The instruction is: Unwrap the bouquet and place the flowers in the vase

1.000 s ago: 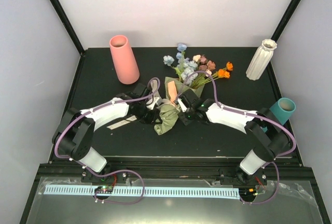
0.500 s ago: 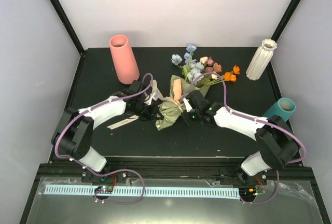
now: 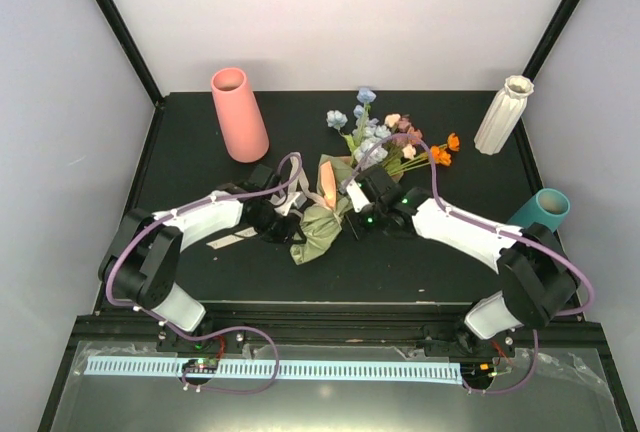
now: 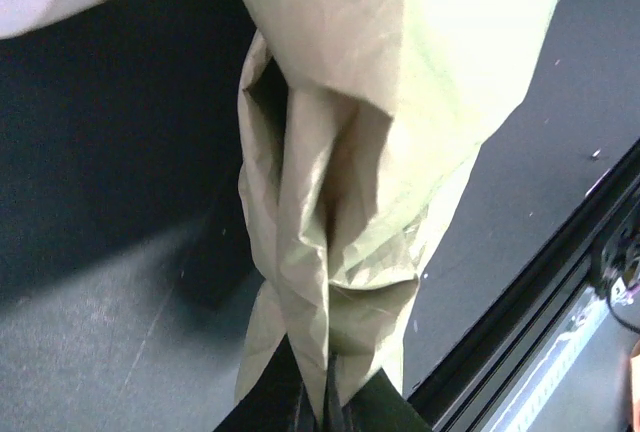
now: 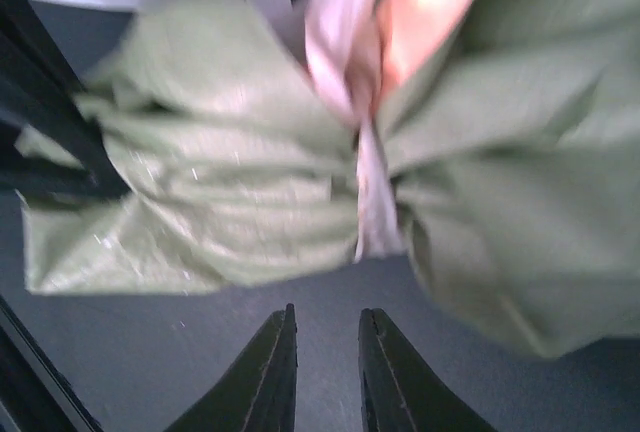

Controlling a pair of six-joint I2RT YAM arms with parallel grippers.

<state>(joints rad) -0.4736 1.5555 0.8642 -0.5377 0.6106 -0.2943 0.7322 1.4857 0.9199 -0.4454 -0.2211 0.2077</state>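
The bouquet [image 3: 340, 177] is lying mid-worktop [image 3: 250, 272], with bare surface toward the near edge. The ribbed white vase [image 3: 503, 114] is standing far right. The left tool [image 4: 322, 404] is pinching the olive wrap [image 4: 350, 152] tight. The right tool [image 5: 327, 367] is hovering slightly parted, empty.

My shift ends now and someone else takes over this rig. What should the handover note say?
Left gripper: shut on the olive paper wrap.
Right gripper: slightly open, empty, just short of the pale ribbon.
The wrap lies between the arms, with the flowers poking out toward the far side. The white ribbed vase stands far right, no flowers in it.
Done: nothing yet; the ribbon looks tied.
Left: undo the ribbon, open the paper, put the flowers in the vase.
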